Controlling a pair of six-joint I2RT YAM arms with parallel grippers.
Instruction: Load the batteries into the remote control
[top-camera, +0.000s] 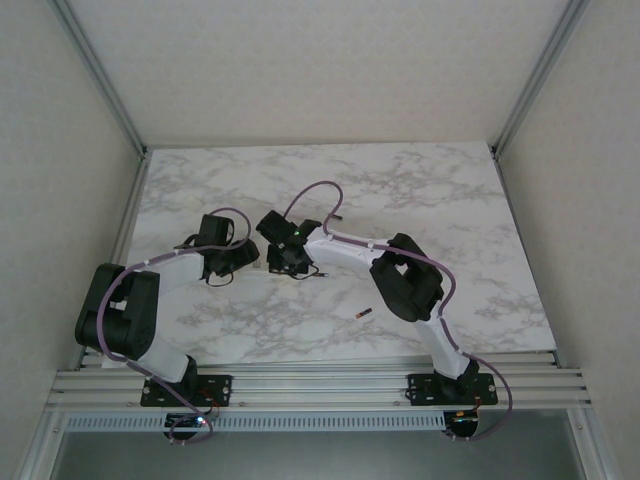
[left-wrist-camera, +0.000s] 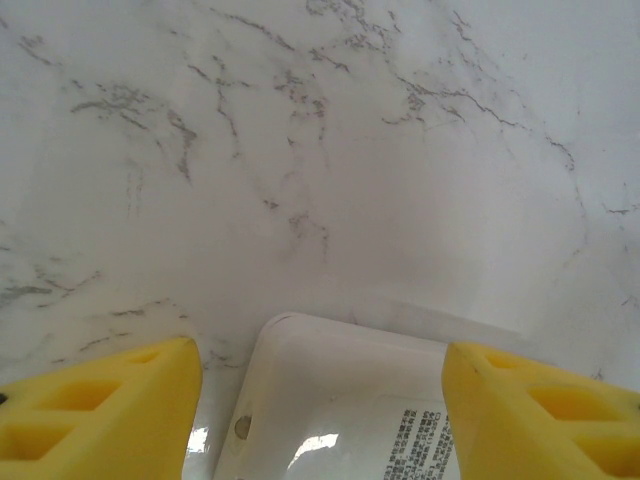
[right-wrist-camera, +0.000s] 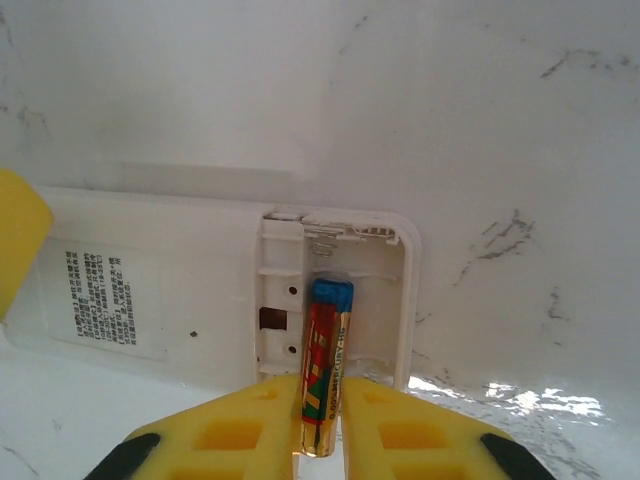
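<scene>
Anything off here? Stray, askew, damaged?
No damage visible. Two loose batteries lie on the table, away from the remote. The held battery in the right gripper is only partway in the open compartment, with its rear end out over the edge. That looks like mid-insertion, not a fault.

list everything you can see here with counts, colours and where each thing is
remote control: 1, white, back up at mid-table, battery bay open
red-gold battery: 1, blue tip, angled into the bay
dark batteries: 2, loose on the table by the right arm
table: 1, white marble, grey veins
rail: silver, along the near edge
left gripper: yellow fingers either side of the remote's end, contact unclear
right gripper: yellow fingers shut on the red-gold battery
left arm, right arm: white and black, purple cables
</scene>
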